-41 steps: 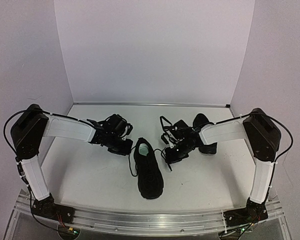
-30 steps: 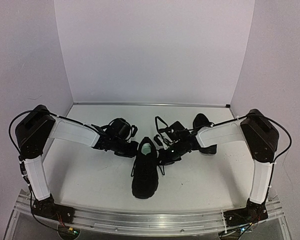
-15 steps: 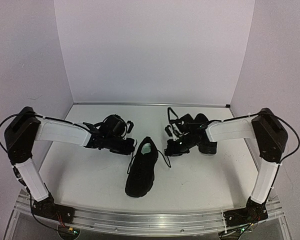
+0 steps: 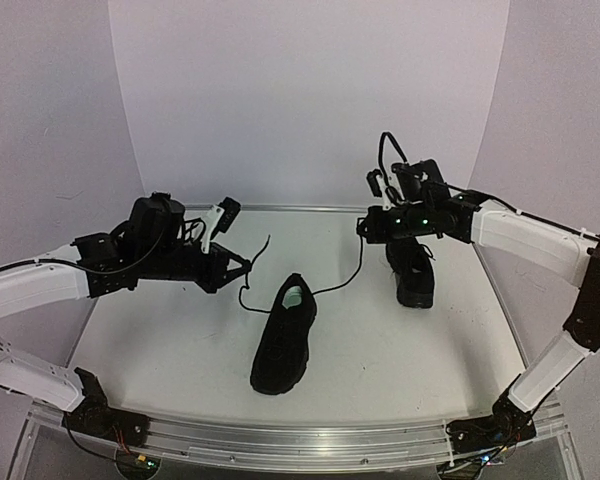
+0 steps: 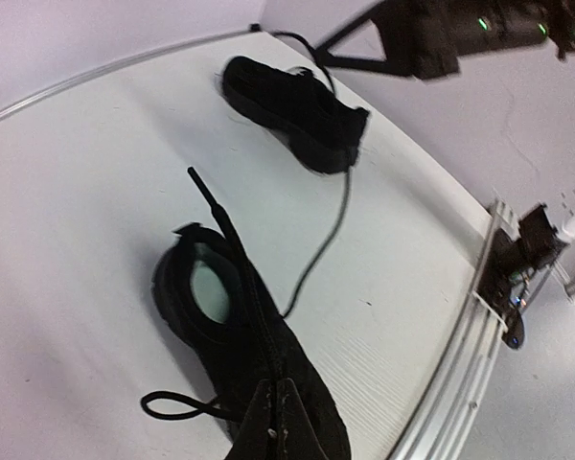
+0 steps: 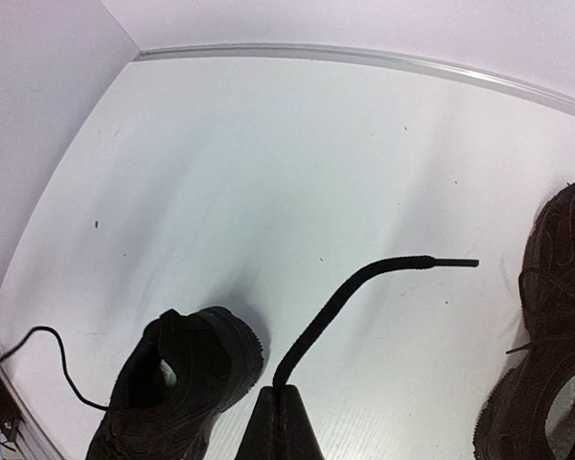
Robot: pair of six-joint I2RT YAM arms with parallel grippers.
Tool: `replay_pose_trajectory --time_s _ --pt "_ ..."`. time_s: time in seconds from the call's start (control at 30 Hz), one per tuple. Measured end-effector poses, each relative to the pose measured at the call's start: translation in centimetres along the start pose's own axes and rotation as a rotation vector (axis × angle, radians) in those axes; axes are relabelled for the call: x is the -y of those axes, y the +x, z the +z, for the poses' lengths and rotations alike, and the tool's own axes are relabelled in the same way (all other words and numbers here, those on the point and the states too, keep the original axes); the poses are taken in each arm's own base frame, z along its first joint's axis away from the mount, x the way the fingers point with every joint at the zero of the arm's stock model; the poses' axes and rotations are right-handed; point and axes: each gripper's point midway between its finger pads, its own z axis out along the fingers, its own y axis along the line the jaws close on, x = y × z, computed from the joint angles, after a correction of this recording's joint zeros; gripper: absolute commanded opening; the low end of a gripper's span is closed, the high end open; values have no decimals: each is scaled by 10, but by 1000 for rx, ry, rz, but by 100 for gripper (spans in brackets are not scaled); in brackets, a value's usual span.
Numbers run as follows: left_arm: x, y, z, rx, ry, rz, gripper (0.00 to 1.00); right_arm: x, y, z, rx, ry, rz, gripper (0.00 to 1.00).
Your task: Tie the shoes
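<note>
One black shoe (image 4: 283, 340) with a pale green insole lies mid-table, also in the left wrist view (image 5: 268, 364) and the right wrist view (image 6: 172, 383). The second black shoe (image 4: 412, 270) lies at the right rear (image 5: 297, 105) (image 6: 546, 326). My left gripper (image 4: 245, 268) hangs left of the middle shoe, shut on a thin black lace (image 5: 216, 216) whose free end sticks out past the jaws. My right gripper (image 4: 363, 228) is raised over the table's rear, shut on the other lace (image 6: 340, 297), which runs down slack (image 4: 352, 272) to the middle shoe.
White side walls and a back wall close in the table. An aluminium rail (image 4: 300, 440) runs along the near edge. A small loop of lace (image 5: 172, 407) lies on the table beside the middle shoe.
Both arms have risen and drawn apart, the left going left and the right going back and up, pulling the two laces out from the middle shoe. The shoe's toe has swung slightly left.
</note>
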Motion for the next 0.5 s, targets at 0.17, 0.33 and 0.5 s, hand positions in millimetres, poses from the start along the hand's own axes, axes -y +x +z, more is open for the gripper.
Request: replay_pose_trajectory --time_s 0.17,0.33,0.5 --pt "38 13 -5 -40 141 86 0 -32 -15 -11 9 -144 -6 0" --pt "52 -1 -25 17 195 138 0 -87 -13 -21 -6 -320 -41 0" --pt "65 -5 -38 45 257 199 0 -161 -25 -34 13 -492 -110 0"
